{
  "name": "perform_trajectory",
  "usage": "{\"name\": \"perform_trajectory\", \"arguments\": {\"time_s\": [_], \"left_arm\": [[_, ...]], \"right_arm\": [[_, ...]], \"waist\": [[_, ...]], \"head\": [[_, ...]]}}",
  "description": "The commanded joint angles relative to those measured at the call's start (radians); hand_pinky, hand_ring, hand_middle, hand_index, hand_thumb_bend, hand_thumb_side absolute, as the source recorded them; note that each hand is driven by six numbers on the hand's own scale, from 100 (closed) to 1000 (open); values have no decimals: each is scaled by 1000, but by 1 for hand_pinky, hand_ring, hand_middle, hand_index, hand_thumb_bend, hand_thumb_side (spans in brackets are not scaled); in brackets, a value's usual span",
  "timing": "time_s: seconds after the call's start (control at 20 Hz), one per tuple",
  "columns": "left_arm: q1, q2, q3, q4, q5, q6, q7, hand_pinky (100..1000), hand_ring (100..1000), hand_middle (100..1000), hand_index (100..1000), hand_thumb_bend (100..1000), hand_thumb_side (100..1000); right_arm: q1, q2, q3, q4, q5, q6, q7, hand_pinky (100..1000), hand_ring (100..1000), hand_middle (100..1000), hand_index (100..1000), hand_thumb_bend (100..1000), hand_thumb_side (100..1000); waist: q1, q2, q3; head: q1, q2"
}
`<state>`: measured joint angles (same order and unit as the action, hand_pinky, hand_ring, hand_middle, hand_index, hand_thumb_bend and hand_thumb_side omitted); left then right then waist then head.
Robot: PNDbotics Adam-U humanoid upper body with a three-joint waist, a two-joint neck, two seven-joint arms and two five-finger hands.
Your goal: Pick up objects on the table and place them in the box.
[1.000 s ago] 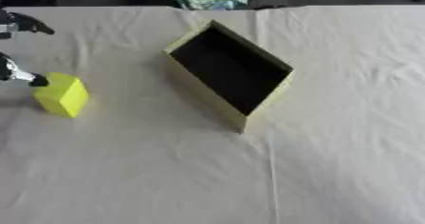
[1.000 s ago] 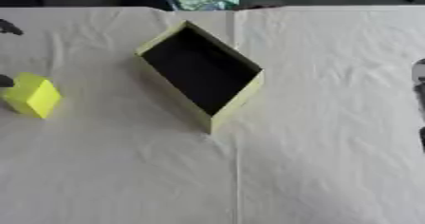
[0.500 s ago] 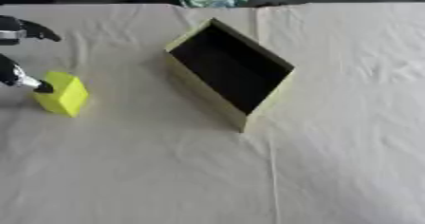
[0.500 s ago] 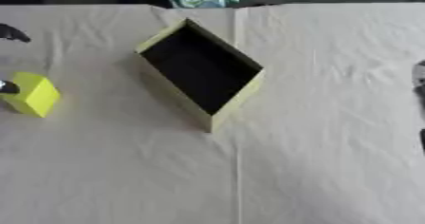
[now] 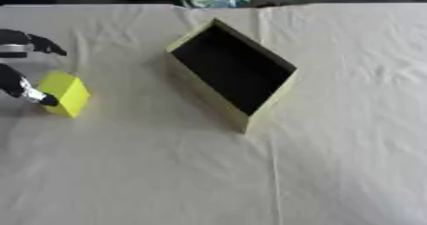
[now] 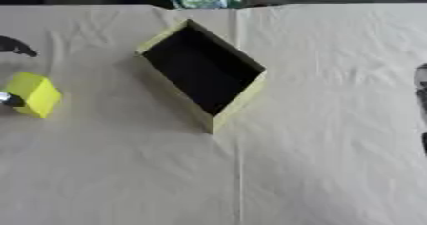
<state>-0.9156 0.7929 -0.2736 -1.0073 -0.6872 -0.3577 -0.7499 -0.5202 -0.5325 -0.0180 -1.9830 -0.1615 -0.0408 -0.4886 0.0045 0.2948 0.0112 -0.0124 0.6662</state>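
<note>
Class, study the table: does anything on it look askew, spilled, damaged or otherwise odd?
Only the box stands out: it sits turned at an angle to the table's edges, its dark inside holding nothing. The yellow block stands left of it, with the left hand at its side. Nothing looks spilled or damaged; the cloth is merely creased.

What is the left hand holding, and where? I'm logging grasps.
Nothing clearly yet: the left hand has one fingertip just over the yellow block's left part, other fingers apart above.
</note>
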Motion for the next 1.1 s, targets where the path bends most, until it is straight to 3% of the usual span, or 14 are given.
{"name": "perform_trajectory", "arguments": {"time_s": [0.05,0.65,0.85,0.9,1.0,1.1], "left_arm": [[-5,23,-10,18,-11,-171,-157,958,962,943,981,623,547],[2,-4,-23,34,-28,-233,-157,908,897,865,908,384,497],[7,-6,-20,22,-14,-239,-138,864,843,772,845,260,488],[8,-6,-19,19,-13,-242,-124,832,799,694,798,166,477],[11,-5,-17,10,-20,-247,-79,807,765,634,757,100,467],[14,-1,-14,-2,-35,-247,-38,802,757,621,731,100,475]], "right_arm": [[-17,-13,-7,-17,-5,-1,0,750,749,536,823,100,711],[-12,-3,-11,-17,-6,3,-4,751,749,535,823,100,710],[-10,-1,-13,-17,-6,3,-6,751,749,535,823,100,711],[-9,-1,-13,-17,-6,3,-6,752,749,535,823,100,711],[-8,1,-14,-17,-6,3,-6,752,749,534,823,100,712],[-5,1,-15,-17,-5,4,-6,752,749,534,824,100,712]], "waist": [[15,-1,-3],[12,4,-6],[11,4,-6],[11,4,-6],[10,4,-7],[11,4,-8]], "head": [[2,-9],[2,-13],[1,-15],[0,-14],[-1,-14],[-2,-13]]}}
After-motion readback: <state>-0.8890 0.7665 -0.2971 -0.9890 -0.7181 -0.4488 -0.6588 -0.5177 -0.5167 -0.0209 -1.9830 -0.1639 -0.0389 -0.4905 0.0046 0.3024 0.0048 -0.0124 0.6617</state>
